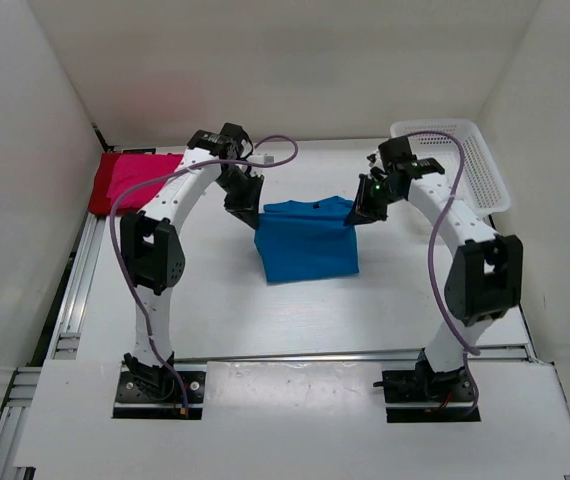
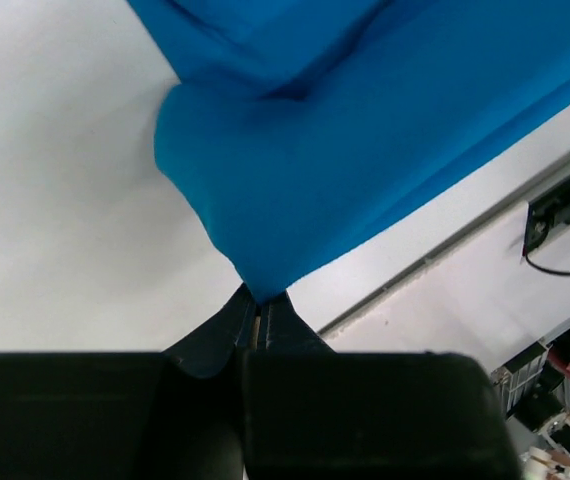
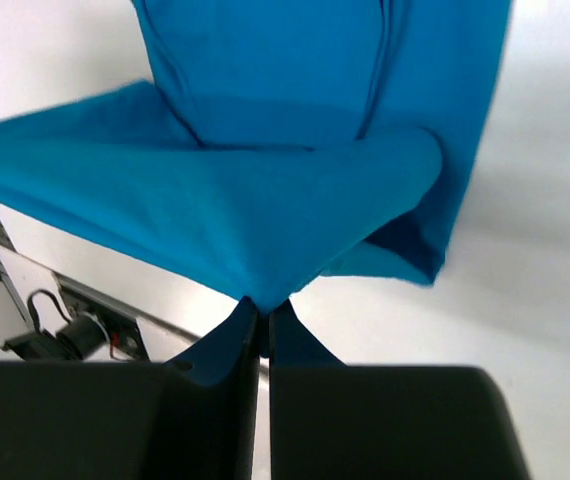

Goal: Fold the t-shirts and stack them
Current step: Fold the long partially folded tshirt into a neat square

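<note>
From above, we see the blue t-shirt (image 1: 307, 245) in the middle of the table (image 1: 225, 320). Its near edge is raised between the two arms and its far part lies on the surface. The left gripper (image 1: 248, 212) has the near left corner and the right gripper (image 1: 362, 215) the near right one. At the far left of the table lies a flat red-to-pink pile (image 1: 130, 180). We take it for folded shirts, though this view does not let us tell whether it is one or two. A white basket (image 1: 460, 160) sits at the far right corner.

In the left wrist view, the fingers (image 2: 220, 340) are pressed together, pinching a point of blue cloth that spreads away from the tips.

In the right wrist view, the fingers (image 3: 300, 345) likewise nip a corner, with doubled layers of the shirt hanging beyond.

We judge the blue shirt to be mid-fold. What remains is to finish the fold and set it on the pile.
</note>
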You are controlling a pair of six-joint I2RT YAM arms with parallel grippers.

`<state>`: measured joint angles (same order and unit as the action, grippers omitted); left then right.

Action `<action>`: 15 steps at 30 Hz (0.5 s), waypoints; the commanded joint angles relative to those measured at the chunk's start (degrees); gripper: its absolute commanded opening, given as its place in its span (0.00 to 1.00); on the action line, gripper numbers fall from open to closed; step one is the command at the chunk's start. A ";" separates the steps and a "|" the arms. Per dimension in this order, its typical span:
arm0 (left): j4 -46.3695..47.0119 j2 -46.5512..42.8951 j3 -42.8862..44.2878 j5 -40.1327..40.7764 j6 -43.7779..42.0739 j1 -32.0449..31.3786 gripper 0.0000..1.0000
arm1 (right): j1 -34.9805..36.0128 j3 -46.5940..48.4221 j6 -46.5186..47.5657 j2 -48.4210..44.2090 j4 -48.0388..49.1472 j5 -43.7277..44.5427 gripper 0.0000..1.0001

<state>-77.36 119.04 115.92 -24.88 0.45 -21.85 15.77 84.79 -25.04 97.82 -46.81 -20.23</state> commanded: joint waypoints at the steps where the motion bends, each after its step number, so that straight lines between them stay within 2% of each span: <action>1: 0.98 1.97 4.04 -0.25 -0.45 1.63 0.10 | -1.79 6.68 0.87 5.95 0.31 -0.95 0.00; 10: 13.35 7.07 6.51 4.92 -0.45 2.86 0.10 | -3.55 17.24 -1.50 18.62 1.37 -2.10 0.00; 15: 19.17 9.97 8.88 6.16 -0.45 4.09 0.10 | -4.60 19.26 -3.70 21.00 4.52 -0.69 0.00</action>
<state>-64.36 128.97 121.56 -21.30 0.45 -19.25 12.71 100.88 -27.42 118.45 -44.88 -21.82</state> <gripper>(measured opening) 0.121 0.012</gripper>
